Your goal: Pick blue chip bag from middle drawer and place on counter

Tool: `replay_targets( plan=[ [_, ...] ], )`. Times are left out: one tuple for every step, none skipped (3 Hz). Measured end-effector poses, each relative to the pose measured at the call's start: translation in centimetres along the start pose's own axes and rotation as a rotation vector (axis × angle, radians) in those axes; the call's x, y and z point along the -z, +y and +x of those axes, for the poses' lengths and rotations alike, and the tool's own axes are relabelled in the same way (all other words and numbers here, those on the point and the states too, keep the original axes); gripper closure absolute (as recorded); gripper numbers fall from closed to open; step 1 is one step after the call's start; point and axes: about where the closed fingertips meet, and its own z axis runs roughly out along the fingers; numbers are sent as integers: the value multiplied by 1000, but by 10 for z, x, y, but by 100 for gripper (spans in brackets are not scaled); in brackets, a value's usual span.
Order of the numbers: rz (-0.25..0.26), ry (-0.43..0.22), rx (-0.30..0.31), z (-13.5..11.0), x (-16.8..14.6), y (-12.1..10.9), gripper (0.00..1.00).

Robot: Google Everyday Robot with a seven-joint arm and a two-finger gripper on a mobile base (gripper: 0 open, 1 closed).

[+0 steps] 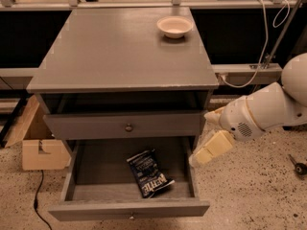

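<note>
The blue chip bag (149, 172) lies flat on the floor of the open middle drawer (86, 169), right of centre and near the front wall, white lettering up. The drawer is pulled out fully from the grey cabinet. The counter (115, 51) is the cabinet's flat grey top. My gripper (200, 157) hangs on the white arm (261, 113) at the right, just outside and above the drawer's right wall, about a hand's width right of the bag and not touching it.
A small cream bowl (174, 26) stands at the counter's back right. A closed drawer front with a round knob (128, 127) sits above the open drawer. A cardboard box (38, 145) is on the floor at the left. Cables (261, 42) hang behind the arm.
</note>
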Motion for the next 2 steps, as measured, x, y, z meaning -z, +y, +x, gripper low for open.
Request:
replay_targets(
  plan=[
    [0, 0, 0, 0, 0, 0, 0],
    [1, 15, 4, 26, -28, -1, 0]
  ],
)
